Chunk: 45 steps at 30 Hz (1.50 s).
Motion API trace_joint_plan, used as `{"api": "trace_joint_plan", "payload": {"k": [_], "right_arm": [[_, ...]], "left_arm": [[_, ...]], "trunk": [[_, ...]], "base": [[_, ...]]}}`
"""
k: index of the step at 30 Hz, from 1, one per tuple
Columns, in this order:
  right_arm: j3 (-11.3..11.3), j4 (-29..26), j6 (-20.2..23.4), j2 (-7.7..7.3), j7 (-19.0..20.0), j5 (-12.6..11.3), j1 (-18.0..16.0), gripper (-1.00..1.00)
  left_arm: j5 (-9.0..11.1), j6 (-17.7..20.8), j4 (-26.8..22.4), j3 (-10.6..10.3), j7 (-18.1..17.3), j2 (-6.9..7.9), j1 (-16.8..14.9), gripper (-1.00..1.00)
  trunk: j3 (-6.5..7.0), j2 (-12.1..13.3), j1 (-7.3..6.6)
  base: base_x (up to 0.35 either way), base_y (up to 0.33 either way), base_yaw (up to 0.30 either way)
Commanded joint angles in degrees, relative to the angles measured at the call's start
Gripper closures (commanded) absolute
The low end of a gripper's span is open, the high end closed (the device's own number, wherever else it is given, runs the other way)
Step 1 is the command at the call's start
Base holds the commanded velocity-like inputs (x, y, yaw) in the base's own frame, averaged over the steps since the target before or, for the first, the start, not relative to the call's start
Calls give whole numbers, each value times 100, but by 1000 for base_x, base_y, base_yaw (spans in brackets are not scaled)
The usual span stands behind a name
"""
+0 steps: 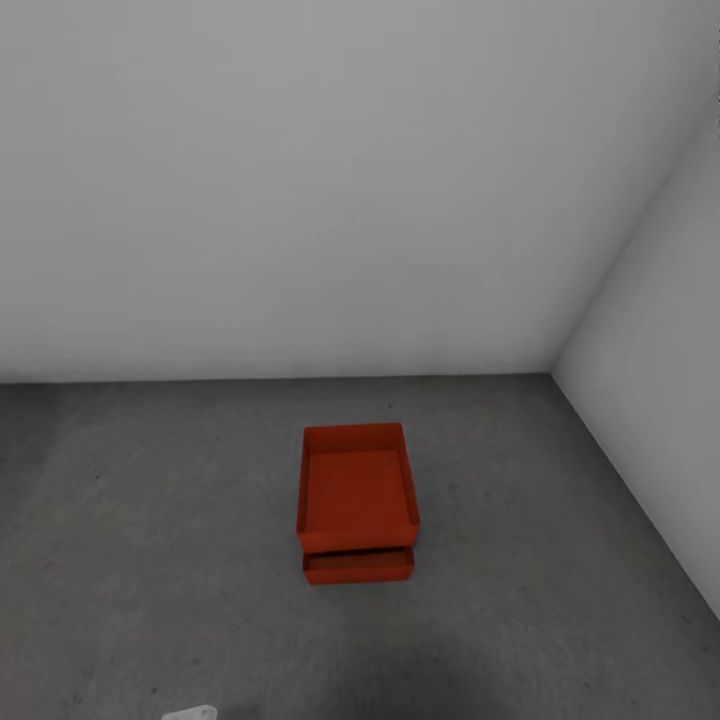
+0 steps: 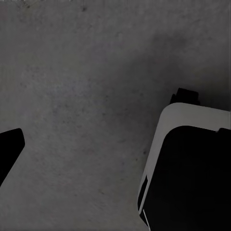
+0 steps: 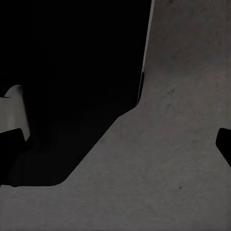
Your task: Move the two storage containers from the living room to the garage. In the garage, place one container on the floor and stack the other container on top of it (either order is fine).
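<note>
We saw two bins stacked on the floor near the wall corner, top bin offset back on lower bin, both grippers pointed at bare concrete, each fingertip at frame edge, jaws apart, empty.

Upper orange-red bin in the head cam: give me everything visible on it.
The upper container is an orange-red, lidless rectangular bin with low straight walls and a flat inside bottom, plain and matte, plastic-looking. It is empty and sits level and upright on top of the lower container, shifted toward the back wall, so the lower bin's near wall and a strip of its inside show in front. The stack stands on the dark grey concrete floor, clear of both pale walls. Nothing but the lower bin touches it.
</note>
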Motion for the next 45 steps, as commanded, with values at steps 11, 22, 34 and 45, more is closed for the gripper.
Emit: {"api": "trace_joint_plan", "payload": {"k": [11, 22, 34, 45], "right_arm": [[38, 17, -136, 1, 33, -56, -7, -100], [38, 21, -146, 5, 36, -48, -7, -100], [38, 18, -145, 0, 36, -48, -7, -100], [38, 19, -145, 0, 36, -52, -7, -100]], "left_arm": [[50, 2, -1, -48, 15, 0, -2, -100], [50, 2, 1, -48, 15, 0, -2, -100], [50, 2, 1, -48, 15, 0, -2, -100], [50, 2, -3, -48, 15, 0, -2, -100]], "trunk": [[96, -7, 2], [198, -7, 2], [309, -7, 2], [412, -7, 2]], "base": [[0, 0, 0], [0, 0, 0], [0, 0, 0], [0, 0, 0]]}}
